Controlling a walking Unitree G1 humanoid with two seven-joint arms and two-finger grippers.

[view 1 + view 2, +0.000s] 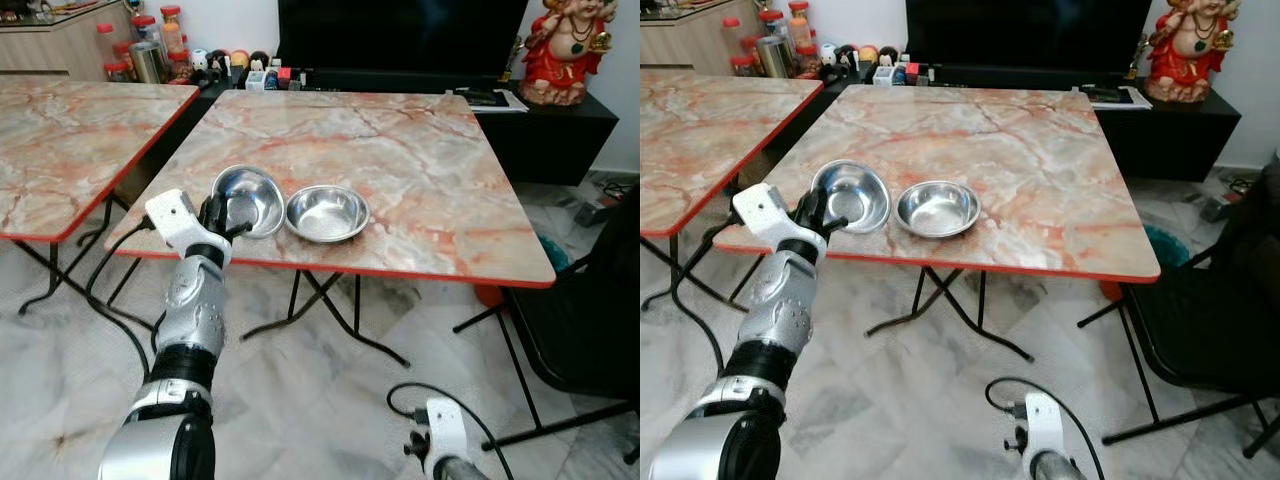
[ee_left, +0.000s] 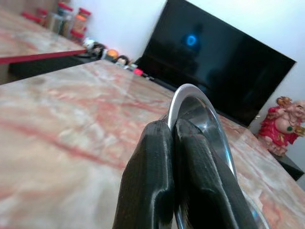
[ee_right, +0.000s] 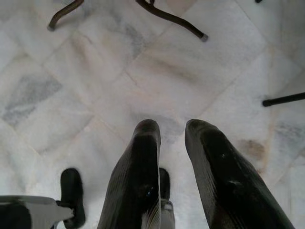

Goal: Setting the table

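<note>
Left hand (image 1: 232, 215) gripping tilted bowl (image 1: 250, 197) by its rim at bench (image 1: 420, 180) front edge, second bowl (image 1: 327, 213) sitting just beside, right hand (image 3: 171, 157) hanging spread over floor (image 3: 95, 71), jars (image 1: 150, 45), dark TV (image 1: 400, 35) and red figurine (image 1: 565, 50) standing behind.

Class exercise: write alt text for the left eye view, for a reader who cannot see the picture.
The robot's left gripper pinches the rim of a tilted steel bowl at the near edge of a marble-patterned folding table, beside a second steel bowl resting flat. A dark television and a red figurine stand behind; the right gripper hangs low over the tiled floor.
</note>
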